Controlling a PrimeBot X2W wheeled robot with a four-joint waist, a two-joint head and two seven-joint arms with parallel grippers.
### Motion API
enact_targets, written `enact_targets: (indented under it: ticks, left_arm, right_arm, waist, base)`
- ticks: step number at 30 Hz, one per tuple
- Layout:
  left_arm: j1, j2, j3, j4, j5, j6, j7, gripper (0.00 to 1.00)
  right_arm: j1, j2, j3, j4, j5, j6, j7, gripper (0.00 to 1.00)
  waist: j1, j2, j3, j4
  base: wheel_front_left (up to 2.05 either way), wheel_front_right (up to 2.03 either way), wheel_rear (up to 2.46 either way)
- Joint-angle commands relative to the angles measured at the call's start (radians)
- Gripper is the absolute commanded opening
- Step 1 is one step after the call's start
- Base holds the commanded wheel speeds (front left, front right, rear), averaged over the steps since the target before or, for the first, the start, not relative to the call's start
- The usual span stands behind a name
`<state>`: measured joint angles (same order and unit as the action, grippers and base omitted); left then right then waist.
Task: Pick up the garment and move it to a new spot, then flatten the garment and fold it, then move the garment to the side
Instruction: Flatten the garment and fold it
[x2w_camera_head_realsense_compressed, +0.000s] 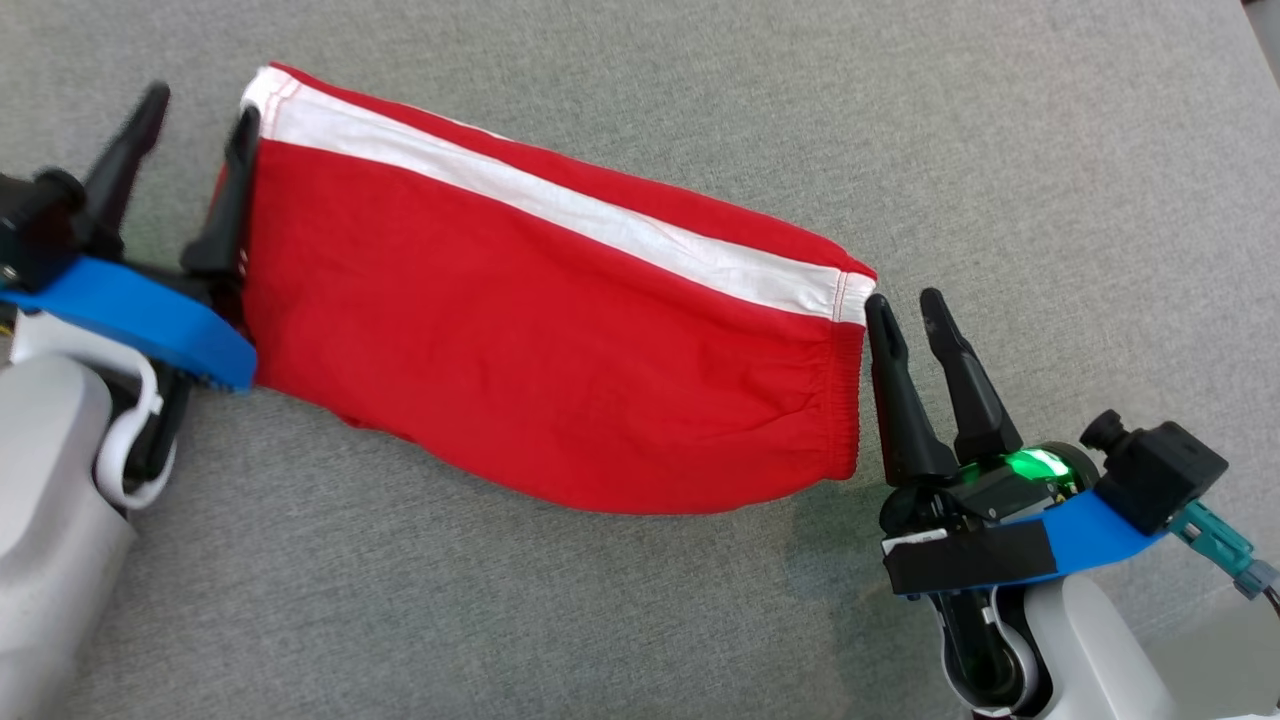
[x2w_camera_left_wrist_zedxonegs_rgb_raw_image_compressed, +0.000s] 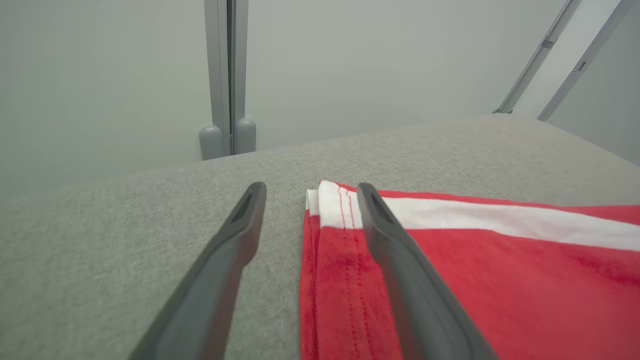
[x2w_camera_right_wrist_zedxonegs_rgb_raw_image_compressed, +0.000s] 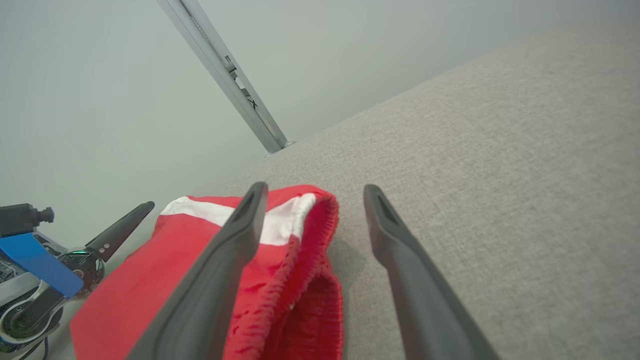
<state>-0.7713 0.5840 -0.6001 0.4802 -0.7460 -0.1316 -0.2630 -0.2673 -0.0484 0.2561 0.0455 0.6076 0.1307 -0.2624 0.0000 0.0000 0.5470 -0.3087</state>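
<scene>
Both jaws spread, the folded red garment (x2w_camera_head_realsense_compressed: 540, 340) lying flat between them.

The left gripper (x2w_camera_head_realsense_compressed: 200, 108) has its 2 fingers apart and pinches nothing: in the left wrist view 1 finger (x2w_camera_left_wrist_zedxonegs_rgb_raw_image_compressed: 400, 270) crosses over the garment's (x2w_camera_left_wrist_zedxonegs_rgb_raw_image_compressed: 500, 280) hem end by the white stripe (x2w_camera_left_wrist_zedxonegs_rgb_raw_image_compressed: 500, 220), the other stands over bare grey cloth surface (x2w_camera_left_wrist_zedxonegs_rgb_raw_image_compressed: 100, 240). The right gripper (x2w_camera_head_realsense_compressed: 905, 300) is likewise parted and holds nothing; its tips sit just beside the elastic waistband (x2w_camera_head_realsense_compressed: 848, 400) end. In the right wrist view 1 finger (x2w_camera_right_wrist_zedxonegs_rgb_raw_image_compressed: 220, 270) overlaps the waistband (x2w_camera_right_wrist_zedxonegs_rgb_raw_image_compressed: 320, 235), the other is over the bare surface (x2w_camera_right_wrist_zedxonegs_rgb_raw_image_compressed: 500, 175). The garment runs slantwise across the grey surface (x2w_camera_head_realsense_compressed: 1000, 150), stripe along its far edge.
</scene>
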Motion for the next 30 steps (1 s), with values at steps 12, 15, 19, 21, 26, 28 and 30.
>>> enact_targets:
  ticks: [12, 15, 19, 21, 26, 28, 30]
  left_arm:
    - [0.008, 0.011, -0.218, 0.136, -0.152, 0.002, 0.164, 1.00]
    - [0.017, -0.001, -0.257, 0.169, -0.171, 0.002, 0.211, 0.97]
    - [0.029, -0.023, -0.290, 0.206, -0.188, 0.002, 0.233, 0.00]
    - [0.032, -0.028, -0.290, 0.225, -0.192, 0.002, 0.218, 0.00]
    - [0.035, -0.055, -0.277, 0.260, -0.217, 0.002, 0.168, 0.00]
    - [0.045, -0.075, -0.268, 0.275, -0.237, 0.002, 0.140, 0.00]
    - [0.062, -0.091, -0.263, 0.298, -0.250, 0.002, 0.109, 0.00]
  right_arm:
    - [0.047, -0.004, -0.054, 0.060, -0.050, 0.000, -0.004, 1.00]
    - [0.050, -0.004, -0.056, 0.069, -0.054, 0.000, -0.003, 1.00]
    - [0.055, -0.004, -0.066, 0.078, -0.063, 0.000, -0.003, 1.00]
    - [0.060, -0.004, -0.075, 0.087, -0.070, 0.000, -0.003, 1.00]
    - [0.070, -0.004, -0.097, 0.111, -0.091, 0.000, -0.003, 1.00]
    - [0.073, -0.004, -0.109, 0.127, -0.107, 0.000, -0.003, 1.00]
    - [0.082, -0.004, -0.122, 0.149, -0.123, 0.000, -0.003, 1.00]
  waist:
    - [0.0000, 0.0000, -0.075, 0.015]
    - [0.0000, 0.0000, -0.087, 0.011]
    - [0.0000, 0.0000, -0.109, 0.011]
    - [0.0000, 0.0000, -0.125, 0.016]
    - [0.0000, 0.0000, -0.169, 0.035]
    - [0.0000, 0.0000, -0.198, 0.051]
    - [0.0000, 0.0000, -0.229, 0.072]
  base:
    - [0.00, 0.00, 0.00]
    - [0.00, 0.00, 0.00]
    - [0.00, 0.00, 0.00]
    - [0.00, 0.00, 0.00]
    - [0.00, 0.00, 0.00]
    - [0.00, 0.00, 0.00]
    - [0.00, 0.00, 0.00]
